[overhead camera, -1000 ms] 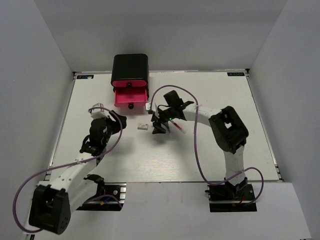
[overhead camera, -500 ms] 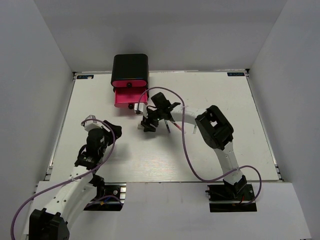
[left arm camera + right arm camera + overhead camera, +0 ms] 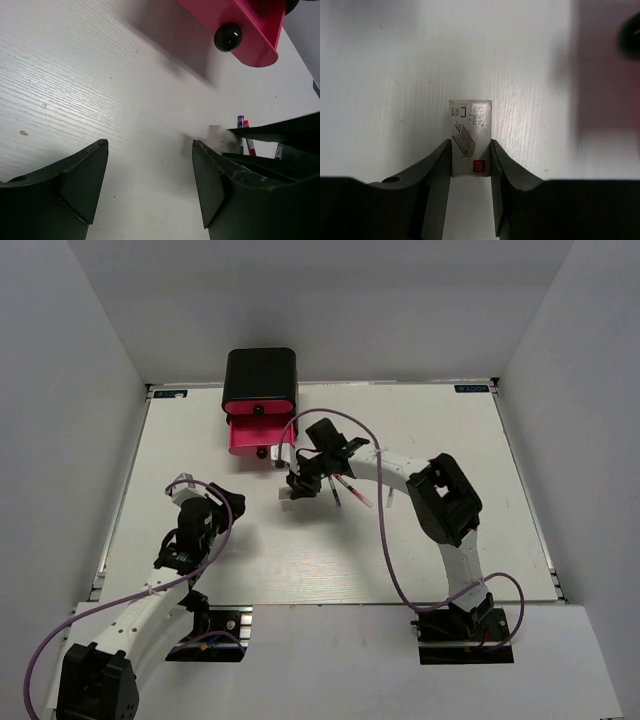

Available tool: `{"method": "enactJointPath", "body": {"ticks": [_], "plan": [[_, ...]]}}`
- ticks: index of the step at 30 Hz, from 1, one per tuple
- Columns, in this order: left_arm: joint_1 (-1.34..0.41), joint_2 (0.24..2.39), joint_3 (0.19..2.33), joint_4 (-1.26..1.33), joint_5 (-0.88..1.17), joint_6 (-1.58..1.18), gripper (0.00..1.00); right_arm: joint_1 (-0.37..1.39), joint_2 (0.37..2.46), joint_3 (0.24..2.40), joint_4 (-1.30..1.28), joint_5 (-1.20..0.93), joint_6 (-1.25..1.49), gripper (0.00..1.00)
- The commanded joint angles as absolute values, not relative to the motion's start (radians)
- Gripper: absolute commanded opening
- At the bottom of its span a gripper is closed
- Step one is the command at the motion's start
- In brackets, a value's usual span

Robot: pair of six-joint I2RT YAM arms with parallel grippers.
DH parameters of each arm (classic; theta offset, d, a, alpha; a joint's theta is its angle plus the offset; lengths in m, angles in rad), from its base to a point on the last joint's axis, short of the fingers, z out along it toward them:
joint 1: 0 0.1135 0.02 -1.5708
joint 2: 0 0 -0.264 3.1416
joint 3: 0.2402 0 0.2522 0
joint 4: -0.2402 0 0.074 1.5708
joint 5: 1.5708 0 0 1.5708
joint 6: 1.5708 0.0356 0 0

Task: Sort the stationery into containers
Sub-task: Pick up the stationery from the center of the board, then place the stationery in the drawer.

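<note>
Right gripper [image 3: 470, 146] pinches a small white box [image 3: 470, 120] just off the table [image 3: 450, 540]. Its two fingers [image 3: 436, 172] press against the box's long sides, as the right wrist camera shows. The box is printed with a drawing of a strip of staples and a small red mark, and its far end sticks out past the fingertips.

From above, the right arm reaches from its base at the near edge toward the far edge. The right gripper [image 3: 298, 485] is tipped down over the small white box [image 3: 286, 496], a little left of the table's middle.

Just beyond the box, a black cabinet [image 3: 260, 375] stands against the far edge, left of centre. One pink drawer [image 3: 250, 437] is pulled out toward the arms, and its black knob [image 3: 261, 452] faces the box. The box and the drawer are near each other but apart.

A few thin pens [image 3: 342, 490] lie loose on the table just to the right of the gripper, roughly side by side. One shows red, and the rest are too small to tell.

The left gripper [image 3: 228, 502] is over the left half of the table, nearer the near edge than the box, and points toward the cabinet. The left wrist camera shows the left gripper [image 3: 150, 165] with its jaws spread wide and only bare white table between them. Beyond it are the open pink drawer [image 3: 245, 30] with its knob [image 3: 227, 36], the blurred white box [image 3: 216, 134], and the pens [image 3: 243, 135], one with a purple cap and one red.
</note>
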State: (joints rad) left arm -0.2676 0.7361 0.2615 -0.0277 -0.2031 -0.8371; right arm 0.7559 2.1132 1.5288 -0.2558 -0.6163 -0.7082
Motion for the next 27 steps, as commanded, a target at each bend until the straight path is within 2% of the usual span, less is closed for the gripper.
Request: {"method": "enactJointPath", "body": {"ticks": [1,7,14,16,18,19,22,26,27], "plan": [[-0.265,0.747,0.244,0.066,-0.212,-0.859,0.78,0.746,1.944,1.566,-0.219,-0.677,-0.721,0.00],[-0.265,0.842,0.244,0.146,-0.183,-0.868,0.78,0.742,1.937,1.670,-0.130,-0.568,-0.716,0.00],[-0.265,0.899,0.273,0.207,-0.164,-0.868,0.78,0.742,2.103,1.859,-0.097,-0.430,-0.772,0.00],[-0.265,0.899,0.273,0.207,-0.164,-0.868,0.78,0.744,2.167,1.916,-0.091,-0.385,-0.787,0.12],[-0.265,0.899,0.282,0.207,-0.164,-0.868,0.78,0.745,2.204,1.956,-0.081,-0.338,-0.788,0.35],[-0.265,0.899,0.282,0.207,-0.164,-0.868,0.78,0.746,2.216,1.962,-0.027,-0.324,-0.785,0.43],[-0.265,0.908,0.282,0.207,-0.164,-0.868,0.78,0.741,2.218,1.962,0.023,-0.290,-0.759,0.56],[-0.265,0.949,0.282,0.258,-0.164,-0.868,0.78,0.739,2.149,1.933,0.043,-0.302,-0.730,0.60],[-0.265,0.987,0.282,0.294,-0.152,-0.859,0.76,0.738,2.114,1.871,0.061,-0.307,-0.720,0.60]]}}
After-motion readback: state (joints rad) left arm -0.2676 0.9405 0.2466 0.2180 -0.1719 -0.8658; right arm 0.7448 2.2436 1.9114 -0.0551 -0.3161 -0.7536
